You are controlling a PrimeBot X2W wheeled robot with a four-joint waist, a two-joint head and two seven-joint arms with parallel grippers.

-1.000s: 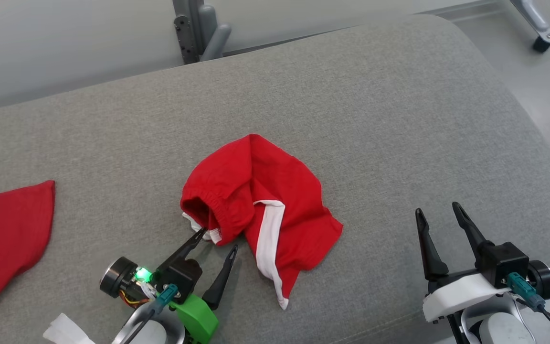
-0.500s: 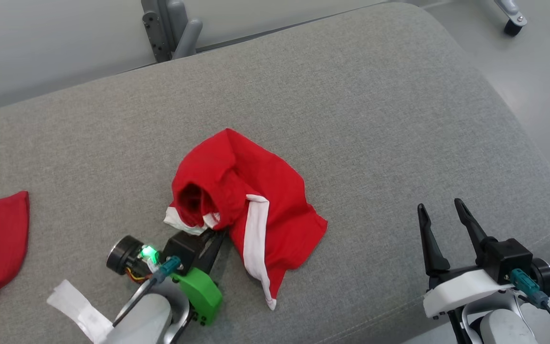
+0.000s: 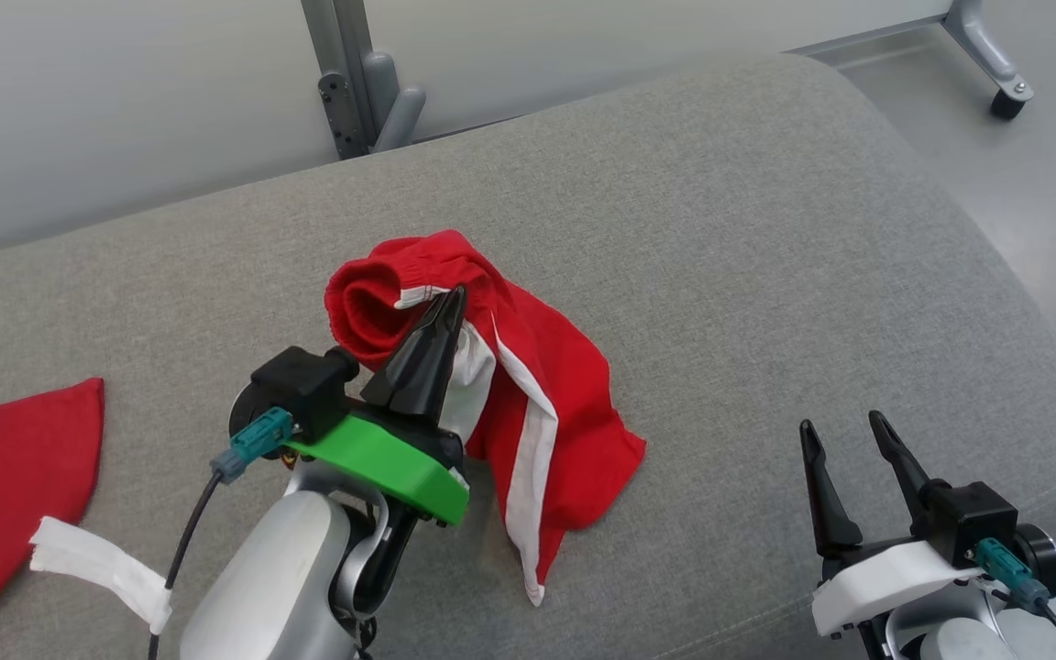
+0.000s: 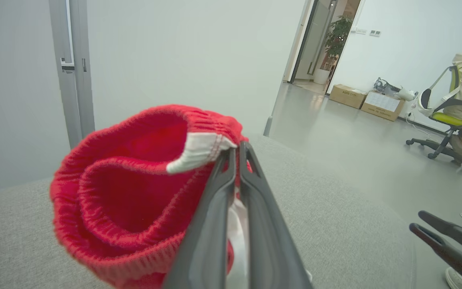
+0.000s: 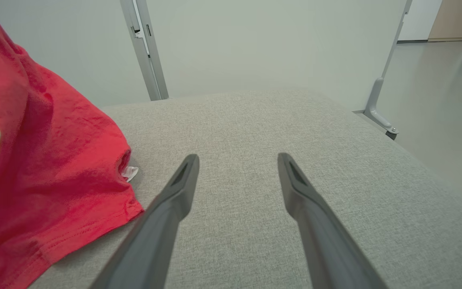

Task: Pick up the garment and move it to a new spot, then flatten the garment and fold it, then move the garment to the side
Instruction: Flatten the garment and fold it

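My left pincer (image 3: 455,295) is clenched on the shorts (image 3: 583,385), one end raised (the rest drapes on the cushion (image 3: 766,229)); right pincer (image 3: 840,422) gapes, idle. Moving, flattening, folding all remain.

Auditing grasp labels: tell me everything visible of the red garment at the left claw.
The red garment looks like soft knit shorts: ribbed elastic waistband, white side stripes, one carrying on across the band. Crumpled, not flattened. The left claw is shut on the waistband by that stripe, holding that end raised and gaping; the rest drapes onto the grey cushion. The right claw is open, clear of it.
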